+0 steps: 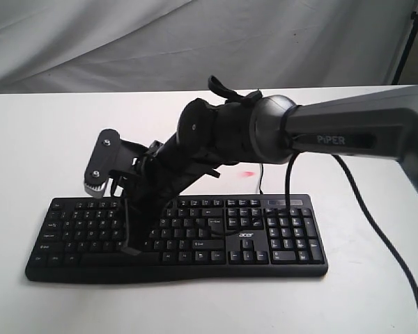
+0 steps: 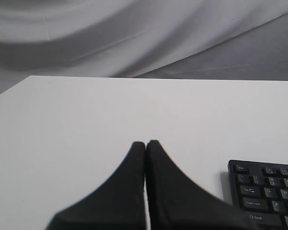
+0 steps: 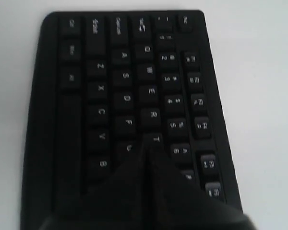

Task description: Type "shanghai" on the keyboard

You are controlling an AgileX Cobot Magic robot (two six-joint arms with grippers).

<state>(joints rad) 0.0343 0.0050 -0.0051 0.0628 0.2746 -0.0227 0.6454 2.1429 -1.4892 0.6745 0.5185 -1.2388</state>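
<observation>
R arm (image 1: pixel 348 132) low, R fingers (image 3: pixel 127 191) together; L fingers (image 2: pixel 127 187) together.

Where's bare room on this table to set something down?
Bare: white tabletop left of the wide black plastic keyboard and in front of it. Crowded: behind it, under the dark right arm; a black cable crosses the right side.

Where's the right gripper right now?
Exterior view: the right gripper reaches across to the left half of the keyboard, over the letter keys. Its wrist view shows the shut tips beside the T key.
</observation>
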